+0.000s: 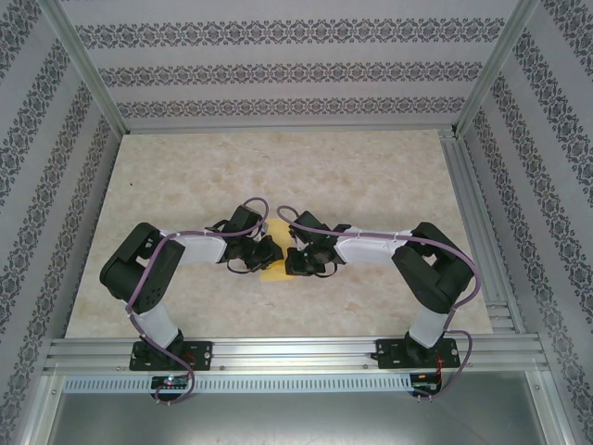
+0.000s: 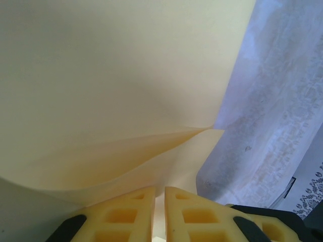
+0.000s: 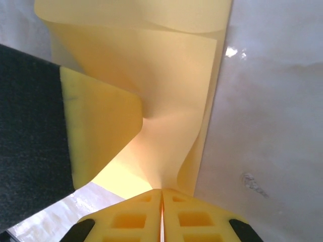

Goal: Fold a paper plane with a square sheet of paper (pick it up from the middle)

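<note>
The square sheet of paper (image 1: 275,271), plain yellow-orange, is held between my two grippers over the middle of the table. My left gripper (image 1: 263,251) is shut on one edge. In the left wrist view the sheet (image 2: 101,75) curves up from the left gripper (image 2: 160,194), with a folded layer ending in a corner. My right gripper (image 1: 293,259) is shut on the opposite side. The right wrist view has the paper (image 3: 171,75) rising buckled from the right gripper (image 3: 162,191), with a left finger (image 3: 96,131) beside it. A paper plane is out of view.
The marble-patterned tabletop (image 1: 371,176) stretches beyond the arms. Patterned walls and aluminium rails (image 1: 482,232) enclose the table. Both arms bend inward, with purple cables (image 1: 185,236) along them.
</note>
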Robot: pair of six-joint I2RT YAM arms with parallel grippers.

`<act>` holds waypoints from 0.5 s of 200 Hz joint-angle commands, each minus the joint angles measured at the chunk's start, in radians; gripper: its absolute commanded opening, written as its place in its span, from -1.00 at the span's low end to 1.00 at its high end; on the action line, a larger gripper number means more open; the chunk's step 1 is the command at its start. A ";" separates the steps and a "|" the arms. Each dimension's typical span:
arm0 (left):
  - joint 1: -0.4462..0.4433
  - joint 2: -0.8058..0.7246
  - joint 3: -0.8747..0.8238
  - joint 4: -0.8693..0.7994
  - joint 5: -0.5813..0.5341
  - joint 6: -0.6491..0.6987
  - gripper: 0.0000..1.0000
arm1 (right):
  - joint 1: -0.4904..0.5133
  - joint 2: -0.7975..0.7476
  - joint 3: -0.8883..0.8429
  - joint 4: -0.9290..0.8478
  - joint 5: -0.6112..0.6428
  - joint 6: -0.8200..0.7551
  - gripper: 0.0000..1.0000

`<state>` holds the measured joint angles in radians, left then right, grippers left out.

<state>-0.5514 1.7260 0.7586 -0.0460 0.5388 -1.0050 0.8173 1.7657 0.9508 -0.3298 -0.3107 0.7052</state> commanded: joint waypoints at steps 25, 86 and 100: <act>-0.006 -0.007 -0.010 -0.025 -0.071 -0.018 -0.70 | -0.007 0.011 0.013 -0.032 0.054 -0.007 -0.80; -0.007 -0.006 -0.008 -0.028 -0.069 -0.016 -0.70 | -0.004 -0.073 0.009 -0.045 0.111 -0.016 -0.66; -0.006 -0.005 -0.007 -0.027 -0.070 -0.017 -0.70 | -0.006 -0.090 -0.004 -0.029 0.103 -0.014 -0.52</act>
<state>-0.5522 1.7260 0.7586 -0.0460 0.5365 -1.0050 0.8158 1.7412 0.9535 -0.3786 -0.2359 0.6998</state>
